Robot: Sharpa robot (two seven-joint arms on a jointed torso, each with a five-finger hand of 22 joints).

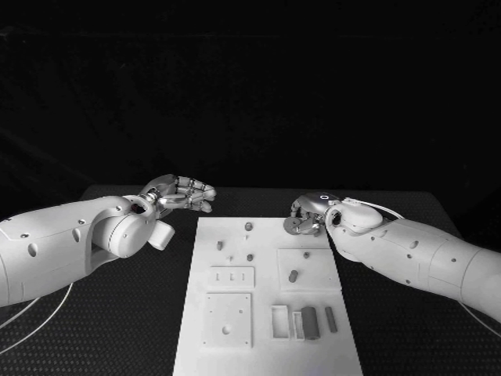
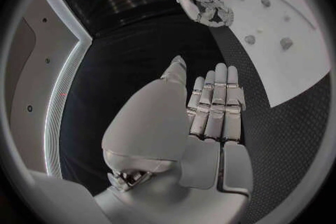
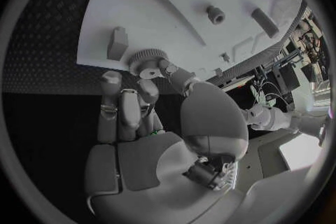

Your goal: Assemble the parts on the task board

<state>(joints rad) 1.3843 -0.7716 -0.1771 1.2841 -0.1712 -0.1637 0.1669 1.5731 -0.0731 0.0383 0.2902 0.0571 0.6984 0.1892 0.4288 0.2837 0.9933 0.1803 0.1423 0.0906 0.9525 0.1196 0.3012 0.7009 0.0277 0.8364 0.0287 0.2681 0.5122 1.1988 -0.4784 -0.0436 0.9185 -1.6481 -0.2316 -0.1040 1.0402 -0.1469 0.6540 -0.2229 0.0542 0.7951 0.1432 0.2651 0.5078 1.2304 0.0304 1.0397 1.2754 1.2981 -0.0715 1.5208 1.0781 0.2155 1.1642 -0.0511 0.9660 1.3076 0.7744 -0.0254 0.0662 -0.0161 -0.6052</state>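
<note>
Right hand [image 3: 150, 117] pinches a gear-like part [image 3: 148, 59] over the task board [image 1: 262, 235]; left hand [image 1: 181, 193] hovers empty, fingers apart.

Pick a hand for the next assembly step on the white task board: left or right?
Right, probably. The right hand is at the far edge of the white task board, fingertips on a small round ribbed grey part. The left hand hovers over black table beside the board, holding nothing.

A long white task board [image 1: 268, 345] lies in the middle of the black table [image 1: 127, 329]. Small grey parts [image 1: 311, 319] sit on it. The left hand [image 1: 181, 193] is up in the air, off the board's far left corner, fingers curled. The right hand [image 1: 306, 215] is at the board's far right corner.
</note>
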